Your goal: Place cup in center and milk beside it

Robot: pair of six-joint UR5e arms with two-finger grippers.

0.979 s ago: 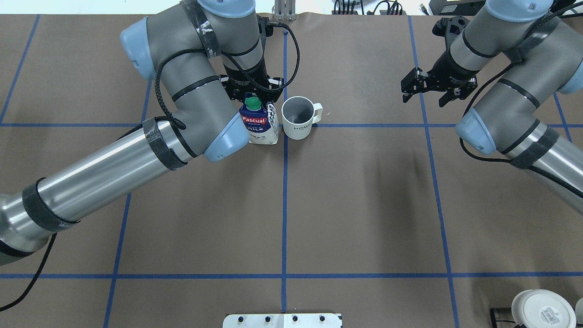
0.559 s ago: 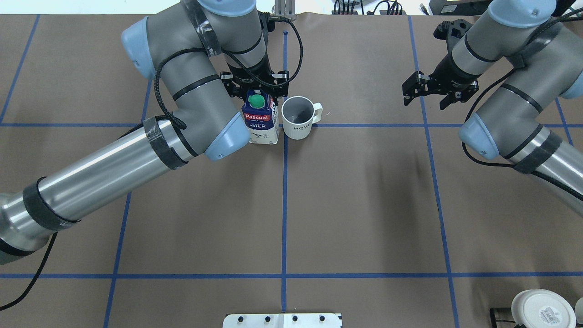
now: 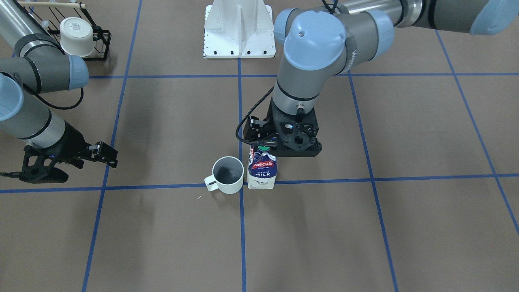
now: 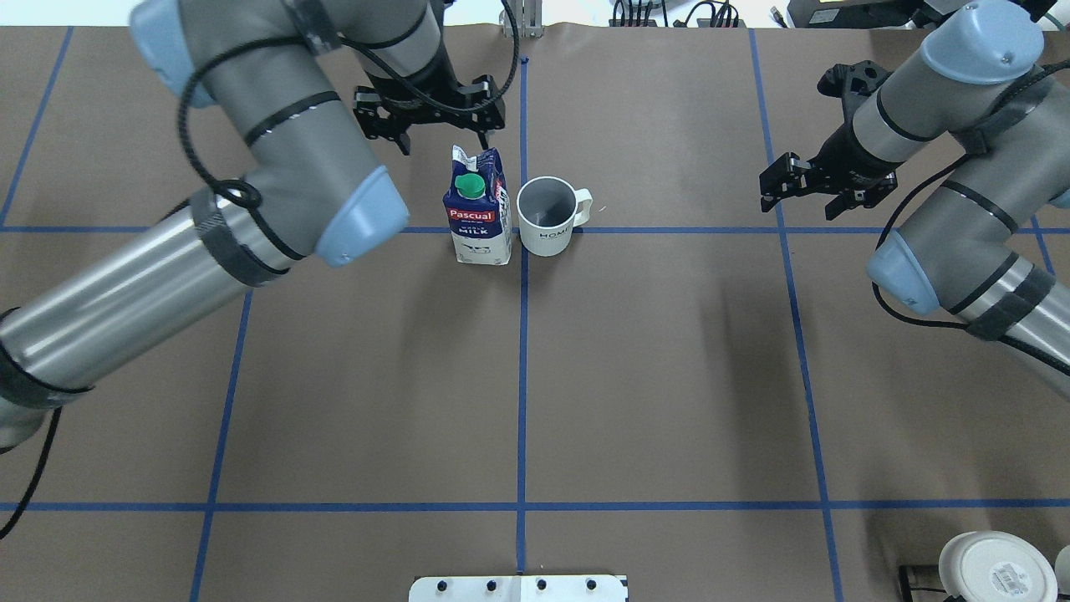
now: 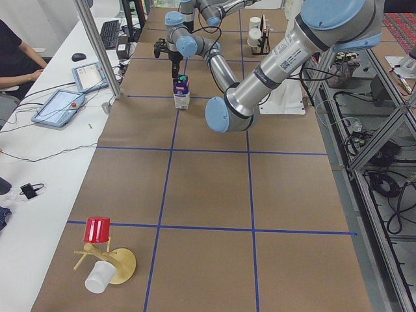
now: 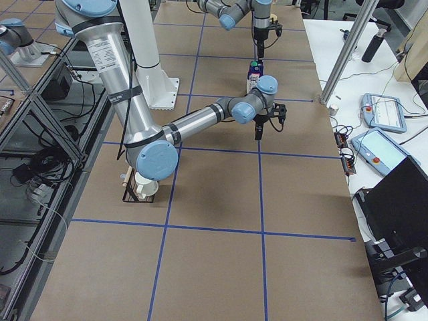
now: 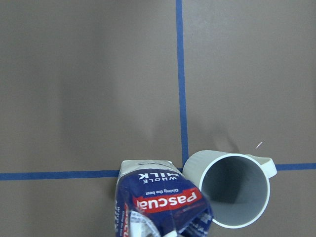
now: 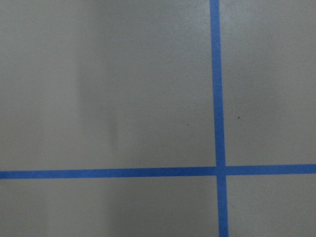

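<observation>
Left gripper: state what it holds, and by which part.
Nothing. The left gripper is open above the tall navy-blue and white milk carton, which stands free beside the white mug.

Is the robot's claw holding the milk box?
No, in the overhead view the left gripper hangs open, clear of the milk, which stands on its own beside the cup.

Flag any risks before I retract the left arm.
The left gripper hangs open close to the top of the milk; a low sideways retreat could clip the tall carton. The milk stands close beside the cup, so a tipping carton would likely knock the cup out of place.
</observation>
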